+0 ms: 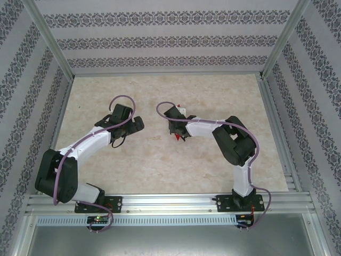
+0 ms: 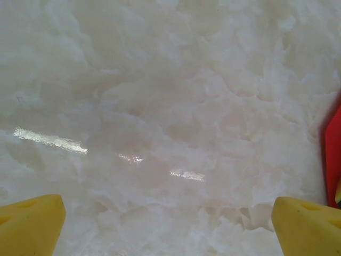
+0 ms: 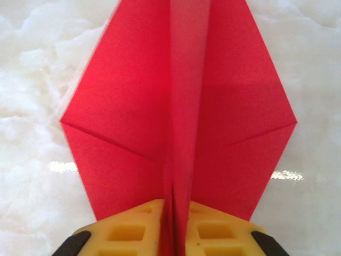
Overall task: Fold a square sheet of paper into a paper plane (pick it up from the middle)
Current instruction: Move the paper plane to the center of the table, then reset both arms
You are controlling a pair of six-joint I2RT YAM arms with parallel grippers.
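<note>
Along the centre fold of the plane (image 3: 133,122) the right gripper (image 3: 171,224) is pinched almost closed, so any slackening could drop it crooked, with the left gripper (image 2: 168,216) near it spread wide, empty

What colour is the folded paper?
The paper plane is bright red, clearest in the right wrist view.

You will find nothing legible here: no text, label, brand, number or sign can be read in any of the views. The dark bands on the walls (image 1: 160,20) are a repeating ornamental pattern, not lettering. The small boards (image 1: 98,220) at the lower edge of the overhead view, below the arm bases, are too small to show any marking.
</note>
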